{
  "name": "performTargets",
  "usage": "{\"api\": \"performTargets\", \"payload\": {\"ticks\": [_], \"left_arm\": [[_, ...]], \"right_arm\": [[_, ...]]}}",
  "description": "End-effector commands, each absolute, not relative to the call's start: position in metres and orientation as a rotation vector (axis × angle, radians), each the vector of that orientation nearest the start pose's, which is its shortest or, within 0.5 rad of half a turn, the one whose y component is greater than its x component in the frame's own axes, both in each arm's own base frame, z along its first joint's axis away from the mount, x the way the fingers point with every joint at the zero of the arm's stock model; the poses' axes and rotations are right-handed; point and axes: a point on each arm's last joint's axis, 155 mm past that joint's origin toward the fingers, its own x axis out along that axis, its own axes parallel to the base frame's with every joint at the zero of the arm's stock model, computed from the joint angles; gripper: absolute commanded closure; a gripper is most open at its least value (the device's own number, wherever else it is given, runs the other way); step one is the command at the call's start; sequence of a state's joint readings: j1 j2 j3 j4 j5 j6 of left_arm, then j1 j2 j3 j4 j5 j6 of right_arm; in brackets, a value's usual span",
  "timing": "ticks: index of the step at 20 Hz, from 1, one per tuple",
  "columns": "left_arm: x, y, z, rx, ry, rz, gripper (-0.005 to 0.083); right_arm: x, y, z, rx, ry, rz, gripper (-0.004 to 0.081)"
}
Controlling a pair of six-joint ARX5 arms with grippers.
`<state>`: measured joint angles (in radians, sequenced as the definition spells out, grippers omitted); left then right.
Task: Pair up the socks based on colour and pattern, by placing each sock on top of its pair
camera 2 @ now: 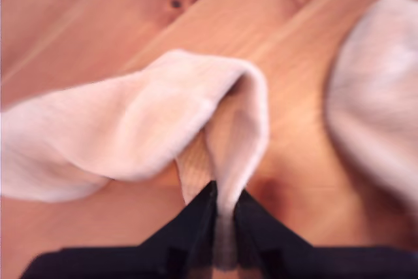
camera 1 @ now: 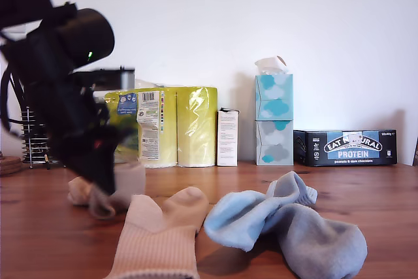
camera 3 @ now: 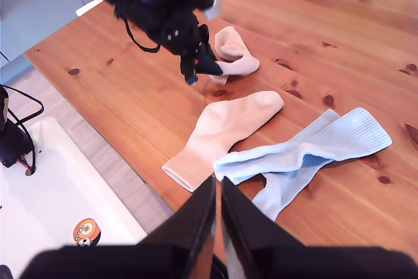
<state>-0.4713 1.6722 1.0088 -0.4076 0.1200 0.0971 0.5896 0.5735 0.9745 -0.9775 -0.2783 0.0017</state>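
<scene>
My first tool [camera 2: 224, 217] around beige sock [camera 2: 130, 122]

Three cameras: one low on the table, two on the grippers.
The exterior view looks level across the wooden table [camera 1: 366, 187] toward the wall; the first wrist view sits very near the beige sock [camera 2: 130, 122]; the second wrist view looks down from high, sharing both socks.

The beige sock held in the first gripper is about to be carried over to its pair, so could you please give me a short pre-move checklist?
1. My first gripper shut on the held beige sock: ok.
2. Flat beige sock visible and uncovered: ok.
3. Blue socks off the flat beige sock: cannot tell; one edge meets its cuff.
4. My second gripper raised away from the socks, shut on nothing: ok.
5. Held beige sock lifted free of the table: not ok.
</scene>
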Motion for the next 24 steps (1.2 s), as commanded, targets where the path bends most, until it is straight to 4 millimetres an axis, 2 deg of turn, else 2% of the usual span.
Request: {"api": "performTargets", "payload": {"ticks": [1,4,8,11,15,21,24], "left_arm": [[0.339,-0.229,0.07,0.107,1.071,-0.671,0.0796],[0.321,-0.268,0.113,-0.148,1.144,-0.82,0.0796],[0.297,-0.298,0.149,-0.35,1.197,-1.007,0.0796],[0.294,-0.306,0.156,-0.377,1.188,-1.043,0.0796],[0.297,-0.318,0.177,-0.445,1.162,-1.088,0.0796],[0.316,-0.324,0.197,-0.417,1.059,-1.083,0.0796],[0.308,-0.331,0.204,-0.433,1.069,-1.118,0.0796]], "right_arm": [[0.144,0.156,0.265,-0.092,0.581,0.842,0.0782],[0.144,0.156,0.265,-0.099,0.577,0.844,0.0782],[0.144,0.156,0.265,-0.115,0.571,0.849,0.0782],[0.144,0.156,0.265,-0.115,0.571,0.849,0.0782],[0.143,0.156,0.263,-0.116,0.577,0.849,0.0782],[0.14,0.154,0.258,-0.12,0.606,0.848,0.0782],[0.139,0.153,0.256,-0.122,0.614,0.847,0.0782]]}}
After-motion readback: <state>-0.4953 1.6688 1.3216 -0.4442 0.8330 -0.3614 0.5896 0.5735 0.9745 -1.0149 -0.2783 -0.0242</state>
